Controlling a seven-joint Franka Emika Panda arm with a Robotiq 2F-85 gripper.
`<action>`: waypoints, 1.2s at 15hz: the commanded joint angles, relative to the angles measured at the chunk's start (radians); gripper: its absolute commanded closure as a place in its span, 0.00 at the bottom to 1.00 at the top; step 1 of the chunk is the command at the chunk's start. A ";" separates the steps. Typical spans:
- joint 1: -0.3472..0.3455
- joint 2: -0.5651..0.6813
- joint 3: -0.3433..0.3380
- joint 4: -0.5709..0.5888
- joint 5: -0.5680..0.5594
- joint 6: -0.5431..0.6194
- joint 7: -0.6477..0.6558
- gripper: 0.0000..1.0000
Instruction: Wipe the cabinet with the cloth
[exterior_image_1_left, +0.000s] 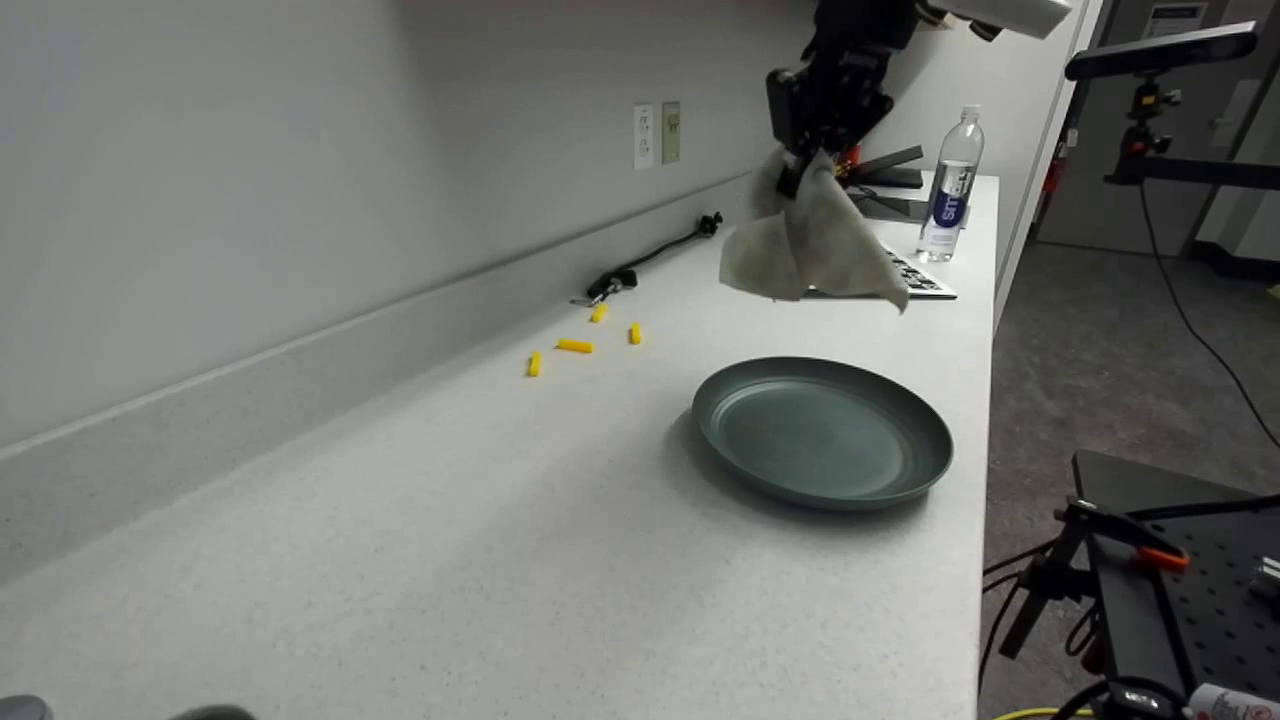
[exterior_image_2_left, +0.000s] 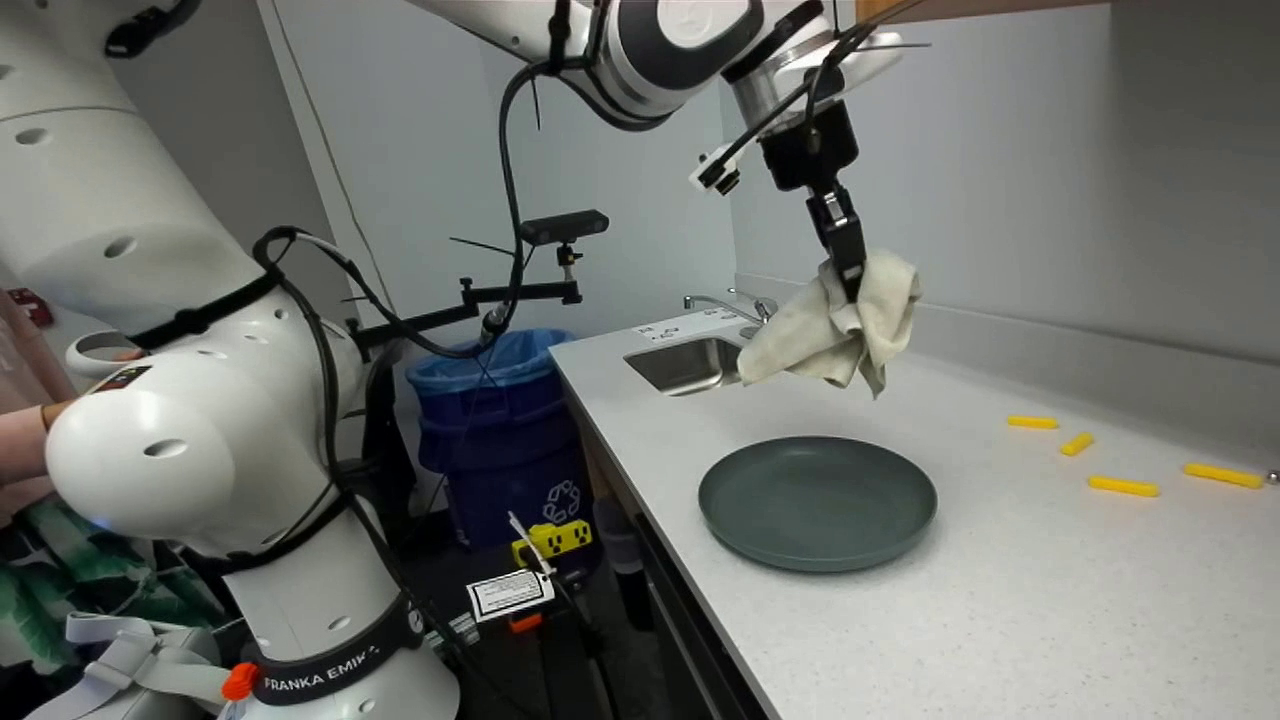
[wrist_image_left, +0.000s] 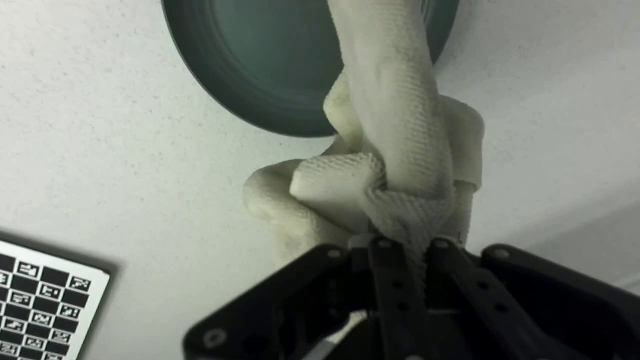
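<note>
My gripper (exterior_image_1_left: 790, 182) is shut on a cream cloth (exterior_image_1_left: 825, 245) and holds it in the air. The cloth hangs in loose folds below the fingers, clear of the white countertop (exterior_image_1_left: 480, 520). In an exterior view, the gripper (exterior_image_2_left: 850, 280) and the cloth (exterior_image_2_left: 835, 335) are above and behind the green plate (exterior_image_2_left: 820, 505). In the wrist view, a twisted part of the cloth (wrist_image_left: 400, 110) passes between the fingertips (wrist_image_left: 407, 245), and the cloth partly covers the plate (wrist_image_left: 270, 60). A wooden edge (exterior_image_2_left: 980, 8), perhaps a cabinet's underside, shows at the top of an exterior view.
Several yellow sticks (exterior_image_1_left: 575, 346) lie near the wall beside a black cable (exterior_image_1_left: 660, 250). A checkered board (wrist_image_left: 45, 310), a water bottle (exterior_image_1_left: 950, 190) and a sink (exterior_image_2_left: 690, 366) are farther along the counter. A blue bin (exterior_image_2_left: 500, 440) stands beside the counter.
</note>
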 joint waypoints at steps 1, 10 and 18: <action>0.043 0.065 -0.051 0.063 0.030 -0.108 -0.049 0.98; 0.124 0.109 -0.034 0.067 0.012 -0.173 -0.067 0.98; 0.239 0.143 0.045 0.140 -0.010 -0.158 -0.115 0.98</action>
